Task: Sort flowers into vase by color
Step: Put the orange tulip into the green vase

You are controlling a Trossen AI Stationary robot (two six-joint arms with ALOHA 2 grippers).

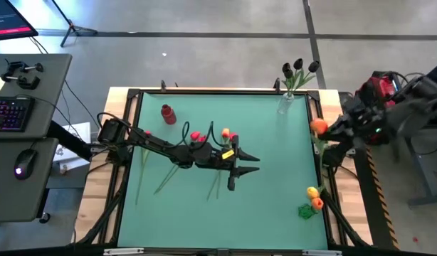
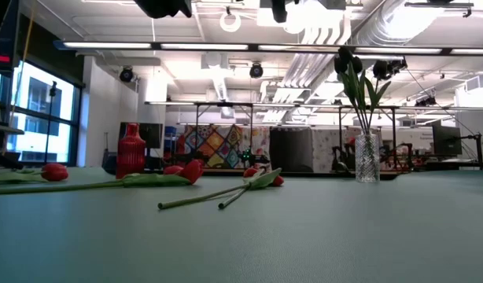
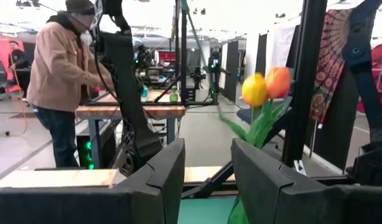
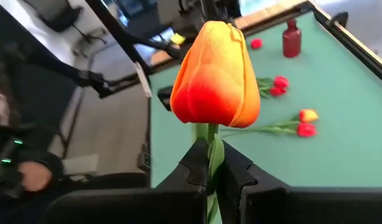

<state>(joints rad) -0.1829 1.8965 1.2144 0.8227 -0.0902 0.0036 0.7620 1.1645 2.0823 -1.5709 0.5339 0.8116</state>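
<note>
On the green mat, tabletop [image 1: 275, 213]: my overhead camera shows wide bare room along the near side and right of centre; a black frame runs along its edges.
Left arm: I have it stretched across the mat's middle, left pincer [image 1: 236, 173] hovering with jaws parted partway, nothing between them.
Right arm: off the right edge, right pincer [image 1: 325, 135] closed tight on the stem of an orange tulip [image 4: 216, 78], head up in the wrist camera, stem running down between the jaws.
Loose flowers [image 1: 204, 146]: red and orange-headed, lying flat left of centre, long stems mostly slanting toward the near-left.
Clear vase [image 1: 286, 103]: far right corner, near-black tulips [image 1: 298, 69] standing upright.
Orange and yellow tulips [image 1: 313, 197]: at the near right edge.
Red vase [image 1: 168, 113]: far left, upright.
</note>
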